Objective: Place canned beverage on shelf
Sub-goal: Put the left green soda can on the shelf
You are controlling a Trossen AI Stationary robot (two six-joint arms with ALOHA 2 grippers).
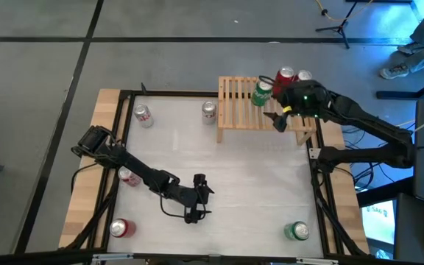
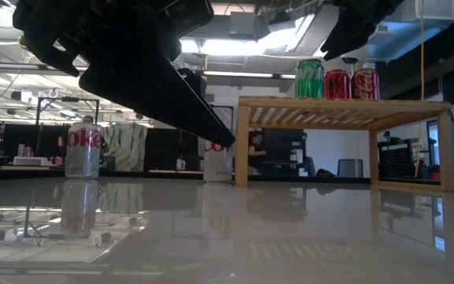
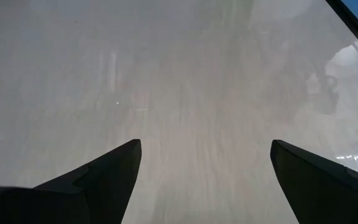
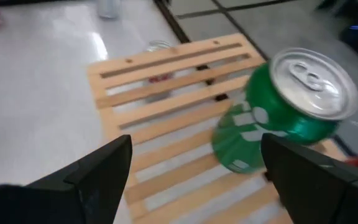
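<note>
The light-wood slatted shelf (image 1: 241, 107) stands at the table's far right; it also shows in the low view (image 2: 345, 106) and the right wrist view (image 4: 166, 81). A green can (image 1: 262, 92) stands upright on its top (image 2: 310, 79) (image 4: 284, 112), next to two red cans (image 1: 285, 76) (image 2: 337, 84). My right gripper (image 1: 277, 119) is open just above the shelf, on the near side of the green can; its fingers (image 4: 196, 149) are apart and touch nothing. My left gripper (image 1: 202, 200) is open and empty (image 3: 205, 146) over the middle near part of the table.
Two silver cans (image 1: 143, 115) (image 1: 209, 110) stand at the far left and middle. A red-and-white can (image 1: 129, 177) stands by the left arm. A red can (image 1: 121, 228) and a green can (image 1: 297, 231) stand near the front corners. The table's middle is bare.
</note>
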